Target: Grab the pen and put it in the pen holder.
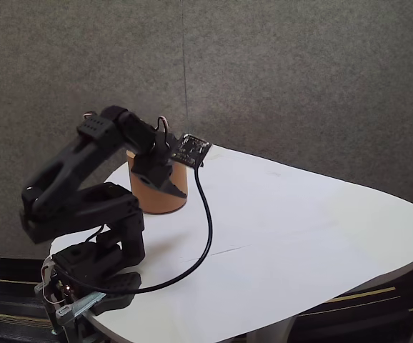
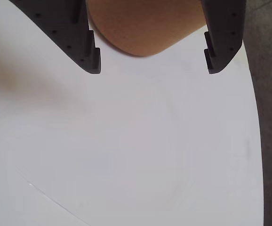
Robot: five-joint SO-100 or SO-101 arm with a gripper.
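The gripper [image 2: 152, 59] is part open and holds nothing; in the wrist view its two dark fingers [image 2: 75, 33] enter from the top edge with the holder [image 2: 145, 26] showing between them at top centre. In the fixed view the gripper [image 1: 165, 179] sits left of centre, right against the upper part of the holder [image 1: 160, 194], which stands on the white counter [image 1: 299, 236].

The pen cannot be made out in either view. It may already be inside the holder, but the arm hides the rim and the inside, so what the holder contains cannot be told.

Risks, as I judge them: the gripper is so close to the holder that a careless pull-back could catch its wall and tip or shove it toward the counter's near edge. The black cable [image 1: 205, 229] loops down across the counter from the wrist camera board and could snag the holder as the arm moves.
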